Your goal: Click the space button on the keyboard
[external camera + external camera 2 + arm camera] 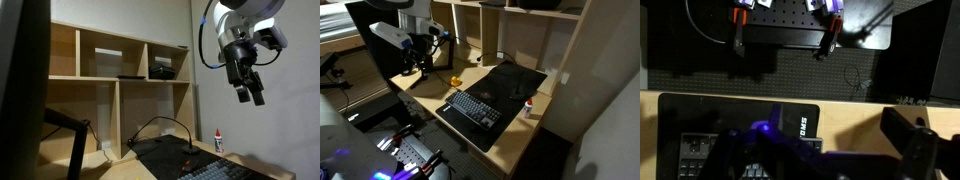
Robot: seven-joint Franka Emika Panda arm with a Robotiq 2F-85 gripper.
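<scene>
Keyboard (473,108) crosswise on desk mat (516,80)

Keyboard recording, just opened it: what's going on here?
A robot arm is set to press a key, but it touches nothing yet. Its gripper hangs high above the desk, open and empty. The keyboard lies flat on the black desk mat, with a small red-capped bottle standing beside the mat. The space bar is not yet pressed.
</scene>
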